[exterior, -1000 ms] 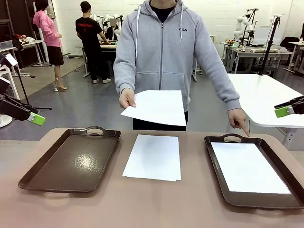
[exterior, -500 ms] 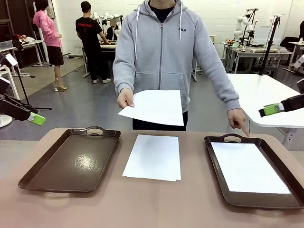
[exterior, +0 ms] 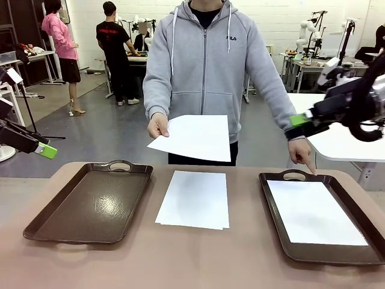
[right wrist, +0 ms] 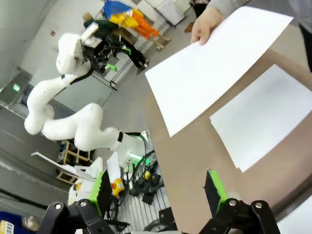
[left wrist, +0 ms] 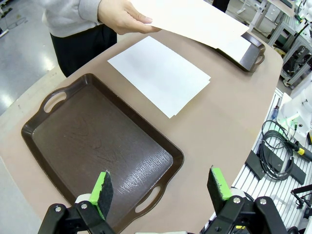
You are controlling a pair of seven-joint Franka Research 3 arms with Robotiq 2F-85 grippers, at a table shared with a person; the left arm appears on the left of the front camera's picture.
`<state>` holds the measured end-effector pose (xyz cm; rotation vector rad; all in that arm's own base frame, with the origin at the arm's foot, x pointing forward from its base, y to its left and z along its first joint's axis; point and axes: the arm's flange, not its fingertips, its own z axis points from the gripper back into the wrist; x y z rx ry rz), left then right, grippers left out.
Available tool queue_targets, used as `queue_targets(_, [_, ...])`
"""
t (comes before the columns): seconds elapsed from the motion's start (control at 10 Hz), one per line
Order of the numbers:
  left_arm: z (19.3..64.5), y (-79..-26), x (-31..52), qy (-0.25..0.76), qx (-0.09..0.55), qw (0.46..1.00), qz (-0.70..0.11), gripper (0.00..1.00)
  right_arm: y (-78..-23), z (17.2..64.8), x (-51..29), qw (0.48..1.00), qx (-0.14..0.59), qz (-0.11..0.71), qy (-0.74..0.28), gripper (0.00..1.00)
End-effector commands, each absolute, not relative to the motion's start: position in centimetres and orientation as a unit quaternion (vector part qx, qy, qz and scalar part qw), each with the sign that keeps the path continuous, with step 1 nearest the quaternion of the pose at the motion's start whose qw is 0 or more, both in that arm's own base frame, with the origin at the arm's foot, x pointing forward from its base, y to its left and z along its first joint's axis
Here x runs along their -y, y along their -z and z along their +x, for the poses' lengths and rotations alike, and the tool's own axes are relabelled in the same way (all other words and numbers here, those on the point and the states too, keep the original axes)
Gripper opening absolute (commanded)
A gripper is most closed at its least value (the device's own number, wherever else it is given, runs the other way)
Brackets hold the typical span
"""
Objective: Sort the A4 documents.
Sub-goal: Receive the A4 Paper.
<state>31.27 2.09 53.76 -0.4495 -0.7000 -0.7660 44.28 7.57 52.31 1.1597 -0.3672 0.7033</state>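
A person across the table holds out one of the A4 documents, a white sheet (exterior: 192, 137) (right wrist: 219, 63) (left wrist: 195, 19), above the far edge. A small stack of sheets (exterior: 194, 198) (left wrist: 158, 73) (right wrist: 263, 122) lies on the table between two brown trays. One more sheet (exterior: 315, 212) lies in the right tray (exterior: 294, 175). My right gripper (exterior: 299, 120) (right wrist: 158, 190) hangs open in the air to the right of the held sheet, apart from it. My left gripper (exterior: 47, 150) (left wrist: 161, 187) is open at the far left, above the empty left tray (exterior: 90, 201) (left wrist: 97, 141).
The person's other hand (exterior: 302, 153) points a finger down at the right tray's far handle, just under my right gripper. In the right wrist view my left arm (right wrist: 73, 126) shows beyond the table's edge. Other tables and people stand farther back.
My right arm has swung in from the right edge toward the person's held sheet. The left arm, the sheets and the pointing hand have stayed put.
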Motion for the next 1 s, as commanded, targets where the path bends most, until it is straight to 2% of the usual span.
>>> queue_targets(0.0, [31.4, -53.6, -2.3, 0.371, 0.337, 0.837, -0.219, 1.0, -51.3, 47.0, -10.2, 0.776, 0.156, 0.551, -0.264, 1.0])
queue_targets(0.4, [31.4, -53.6, -2.3, 0.371, 0.337, 0.837, -0.219, 1.0, -46.8, 52.1, -14.0, 0.79, 0.155, 0.573, -0.151, 1.0])
queue_targets(0.9, [31.4, -53.6, -2.3, 0.371, 0.337, 0.837, -0.219, 1.0, -43.3, 54.3, -17.6, 0.755, 0.108, 0.641, -0.092, 1.0])
